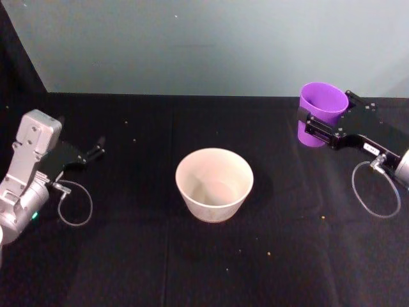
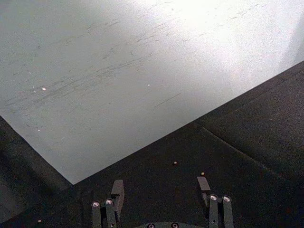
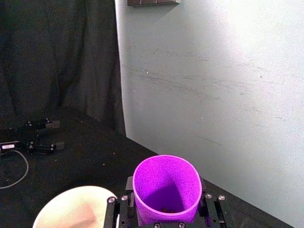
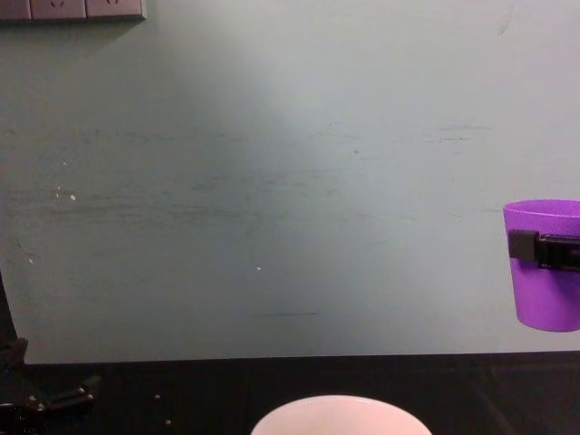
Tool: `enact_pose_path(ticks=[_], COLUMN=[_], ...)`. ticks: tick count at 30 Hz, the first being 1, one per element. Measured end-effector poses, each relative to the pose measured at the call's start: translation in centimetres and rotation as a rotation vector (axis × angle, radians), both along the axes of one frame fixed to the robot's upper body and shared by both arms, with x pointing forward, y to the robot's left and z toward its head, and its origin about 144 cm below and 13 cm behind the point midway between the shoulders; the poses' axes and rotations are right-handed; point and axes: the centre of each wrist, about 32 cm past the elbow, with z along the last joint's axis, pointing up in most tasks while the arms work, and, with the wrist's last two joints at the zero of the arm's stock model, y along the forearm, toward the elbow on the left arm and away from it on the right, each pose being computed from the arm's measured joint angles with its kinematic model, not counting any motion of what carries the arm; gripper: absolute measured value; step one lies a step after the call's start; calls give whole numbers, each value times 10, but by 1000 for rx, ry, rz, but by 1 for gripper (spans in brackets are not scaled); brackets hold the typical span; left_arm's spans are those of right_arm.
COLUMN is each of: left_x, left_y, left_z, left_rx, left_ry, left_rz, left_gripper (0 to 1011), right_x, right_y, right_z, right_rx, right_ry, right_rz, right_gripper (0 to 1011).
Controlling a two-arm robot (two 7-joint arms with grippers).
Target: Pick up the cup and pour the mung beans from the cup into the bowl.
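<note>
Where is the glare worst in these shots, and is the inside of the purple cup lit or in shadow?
Left wrist view: worst glare, much of the wall washed white. Right wrist view: milder glare on the wall; the cup, in the right gripper, has a lit rim and shadowed bottom. Head view: even light, soft shade inside the bowl.

Purple cup (image 1: 323, 99), cream-white bowl (image 1: 214, 208)
</note>
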Motion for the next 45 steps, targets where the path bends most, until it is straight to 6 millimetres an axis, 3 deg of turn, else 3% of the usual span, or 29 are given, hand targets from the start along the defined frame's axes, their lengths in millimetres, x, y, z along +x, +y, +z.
enact_pose_path(ticks=[45], left_x=[0], left_y=[0], left_z=[0], left_rx=[0], left_ry=[0], left_rz=[0], left_gripper=[1000], right_x=[0], right_y=[0], right_z=[0], right_rx=[0], right_ry=[0], right_rz=[0], right_gripper=[724])
